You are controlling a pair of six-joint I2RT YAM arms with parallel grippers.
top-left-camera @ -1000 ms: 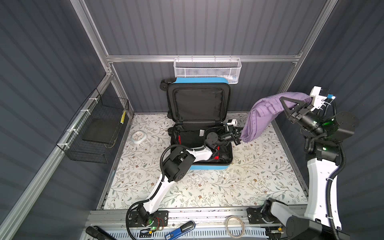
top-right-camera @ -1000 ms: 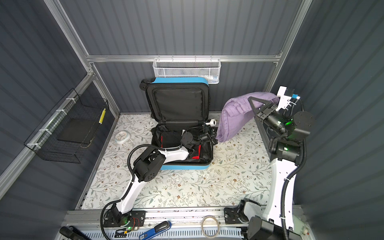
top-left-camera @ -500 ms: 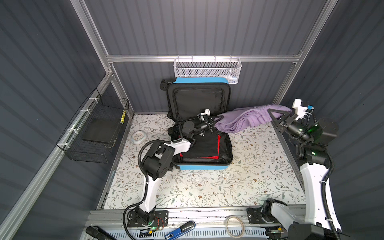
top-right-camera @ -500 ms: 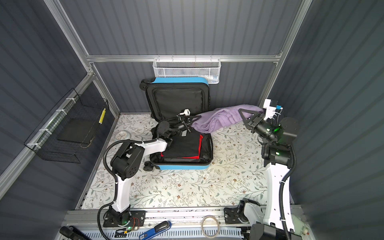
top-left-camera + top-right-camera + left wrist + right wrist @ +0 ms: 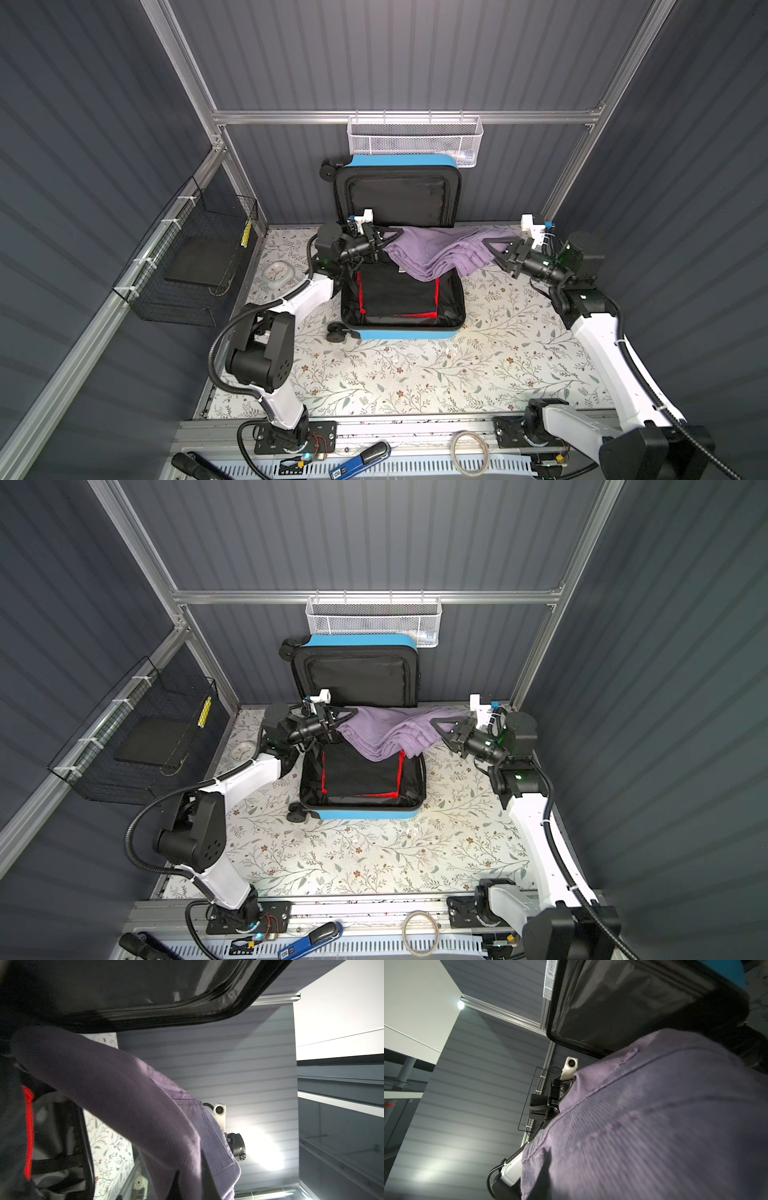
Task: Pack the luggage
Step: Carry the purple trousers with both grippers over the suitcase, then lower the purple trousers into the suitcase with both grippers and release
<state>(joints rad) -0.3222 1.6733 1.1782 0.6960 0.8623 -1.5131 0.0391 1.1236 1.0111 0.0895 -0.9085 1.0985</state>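
1. The small bright blue hard-shell suitcase lies open on the floral table, lid upright.
2. The left claw and right claw each clench the limp purple garment above it.
3. The shell is probably stiff and may roll; grip the lid's rim.

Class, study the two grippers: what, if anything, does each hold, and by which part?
Both hold the purple garment: left gripper at one end, right gripper at the opposite end, above the open luggage.

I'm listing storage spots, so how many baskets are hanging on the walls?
2. A white mesh basket hangs on the back rail above the luggage; a black wire basket hangs on the left wall. None appears hidden.
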